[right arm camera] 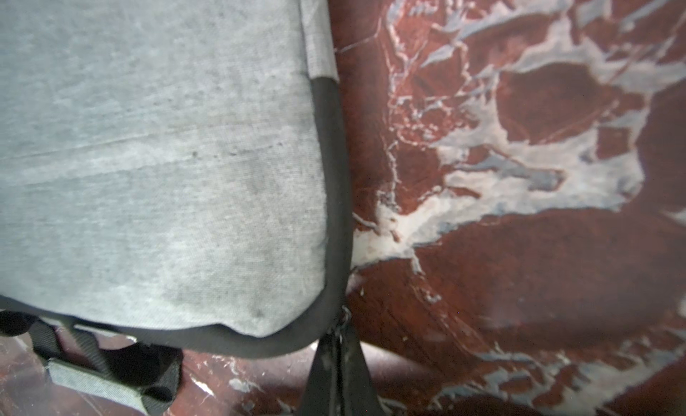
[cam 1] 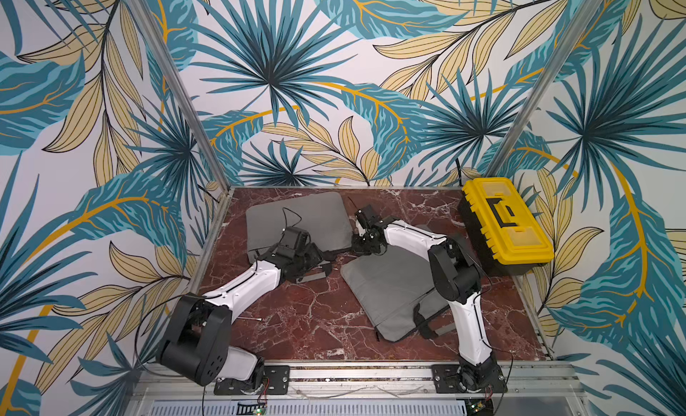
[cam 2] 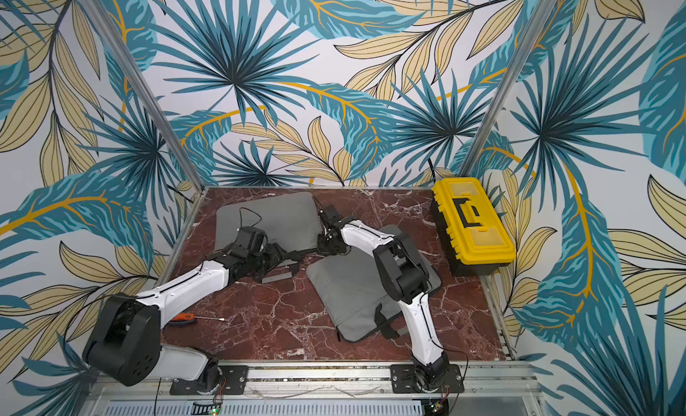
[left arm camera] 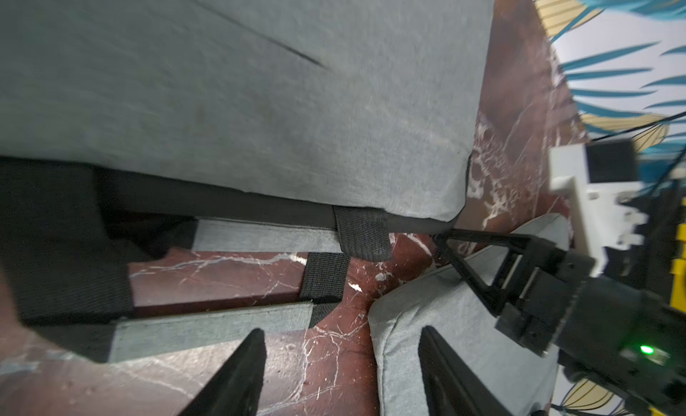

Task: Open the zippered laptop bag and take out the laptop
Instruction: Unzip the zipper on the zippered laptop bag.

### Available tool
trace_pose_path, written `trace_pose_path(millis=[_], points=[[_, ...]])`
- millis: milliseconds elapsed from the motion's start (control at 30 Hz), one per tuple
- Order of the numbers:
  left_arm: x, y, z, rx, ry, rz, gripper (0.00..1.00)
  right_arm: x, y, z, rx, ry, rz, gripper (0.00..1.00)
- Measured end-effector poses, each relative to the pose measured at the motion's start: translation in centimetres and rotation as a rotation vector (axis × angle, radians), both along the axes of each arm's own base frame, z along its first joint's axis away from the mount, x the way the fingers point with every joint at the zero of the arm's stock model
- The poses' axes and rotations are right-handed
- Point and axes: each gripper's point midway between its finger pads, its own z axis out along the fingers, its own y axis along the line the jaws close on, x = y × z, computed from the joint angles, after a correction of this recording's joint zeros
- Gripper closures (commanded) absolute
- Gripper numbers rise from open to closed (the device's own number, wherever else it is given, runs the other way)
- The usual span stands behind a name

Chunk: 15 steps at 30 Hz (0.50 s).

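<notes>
The grey zippered laptop bag (cam 1: 312, 213) lies flat at the back of the marble table, seen in both top views (cam 2: 282, 210). Its black zipper band (right arm camera: 334, 172) runs round the near corner. There my right gripper (right arm camera: 339, 334) is shut on the small metal zipper pull (right arm camera: 345, 315); the same grip shows in the left wrist view (left arm camera: 441, 239). My left gripper (left arm camera: 341, 343) stands open just in front of the bag's grey and black handles (left arm camera: 208, 328), with only table between its fingers (left arm camera: 245, 358). The laptop is hidden.
A second grey bag (cam 1: 389, 295) lies in front, partly under my right arm, its corner close to my left gripper's fingers. A yellow toolbox (cam 1: 505, 224) stands at the back right. An orange-handled screwdriver (cam 2: 193, 317) lies by my left arm.
</notes>
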Motion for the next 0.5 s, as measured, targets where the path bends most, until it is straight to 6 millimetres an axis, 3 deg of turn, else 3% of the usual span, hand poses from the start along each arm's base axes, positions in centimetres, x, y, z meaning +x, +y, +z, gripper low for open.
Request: trace_pose_path(millis=[233,500], points=[[1.8,-2.5,-1.1,0.093,-0.014,-0.067,0.34,-0.3,0.2,0.3,0.01,-0.004,0.0,1.0],[2.9,-1.6,-3.5,0.224,0.011,-0.077,0.37,-0.7,0.5,0.8,0.021,-0.005,0.0,1.0]])
